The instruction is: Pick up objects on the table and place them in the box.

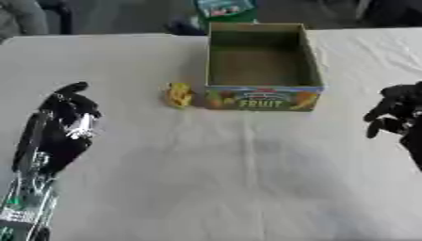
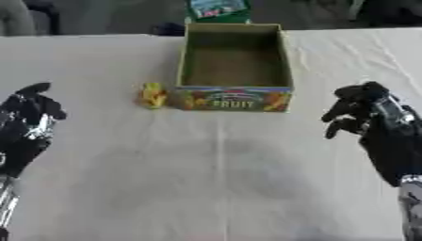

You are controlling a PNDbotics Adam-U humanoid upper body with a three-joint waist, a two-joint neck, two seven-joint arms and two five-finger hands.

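The left eye view shows the whole left hand (image 1: 64, 117) and its forearm, silver joints catching light, while the right eye view gives the fuller look at the right hand (image 2: 367, 113). Both hover over the pale cloth-covered table (image 1: 231, 179), holding nothing; the left's fingers are loosely bent, the right's curl downward, neither touching any object. Farther back, a small yellow object (image 1: 179, 94) sits just beside the left front corner of the open cardboard box (image 1: 262, 66), printed "FRUIT" on its front. Beyond the table edge lies a dim floor.
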